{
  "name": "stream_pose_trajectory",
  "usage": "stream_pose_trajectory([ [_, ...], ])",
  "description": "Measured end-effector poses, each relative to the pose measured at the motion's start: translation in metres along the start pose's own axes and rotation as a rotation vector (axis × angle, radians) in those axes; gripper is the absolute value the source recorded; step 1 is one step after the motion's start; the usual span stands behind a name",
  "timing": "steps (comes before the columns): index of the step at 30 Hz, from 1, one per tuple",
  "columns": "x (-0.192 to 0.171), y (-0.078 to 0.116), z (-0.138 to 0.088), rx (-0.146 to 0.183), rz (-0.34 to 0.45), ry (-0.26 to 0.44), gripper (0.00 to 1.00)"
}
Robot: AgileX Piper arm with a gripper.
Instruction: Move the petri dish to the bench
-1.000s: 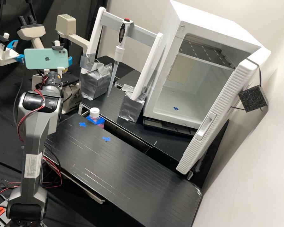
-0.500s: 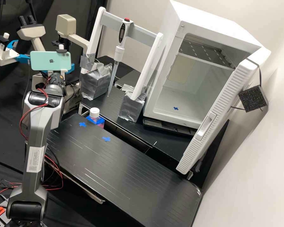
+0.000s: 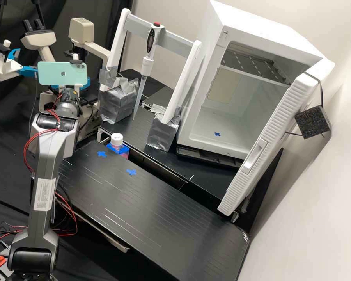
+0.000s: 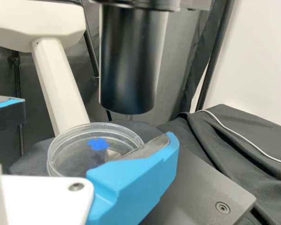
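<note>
We're seeing gripper (image 4: 96, 121) at far L, fingers wide apart, prob. leaving rm for petri dish (image 4: 56, 157). Dish is sitting flat on scope stage (image 4: 196, 190), so we're prob. wanting level side grip.

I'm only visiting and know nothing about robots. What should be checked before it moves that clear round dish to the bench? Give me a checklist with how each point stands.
1. Dish right way up: ok, it looks level.
2. Gripper at the dish: ok, it is right by the rim.
3. Firm grip on the dish: cannot tell.
4. Room above for lifting: cannot tell; a black tube hangs above and behind the dish.
5. Blue marks on the bench free of the bottle: ok, it stands upright by the bench's edge.
6. Dish on the bench: not ok.
</note>
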Motion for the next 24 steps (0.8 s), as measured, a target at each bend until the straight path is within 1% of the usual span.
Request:
stream_pose_trajectory([
  [3, 0.0007, -0.0013, 0.0012, 0.001, -0.003, -0.002, 1.00],
  [5, 0.0007, -0.0013, 0.0012, -0.006, -0.003, -0.002, 1.00],
  [8, 0.0007, -0.0009, 0.0013, -0.030, 0.002, -0.003, 1.00],
  [12, 0.0004, -0.0011, 0.0032, -0.085, 0.008, -0.018, 1.00],
  [13, 0.0002, -0.0019, 0.0046, -0.091, 0.004, -0.029, 1.00],
  [16, 0.0000, -0.0030, 0.0074, -0.091, -0.004, -0.056, 1.00],
  [19, 0.0000, -0.0026, 0.0080, -0.073, 0.000, -0.063, 1.00],
  [22, -0.0001, -0.0027, 0.0081, -0.074, -0.002, -0.064, 1.00],
  [24, -0.0001, -0.0028, 0.0083, -0.065, -0.003, -0.066, 1.00],
])
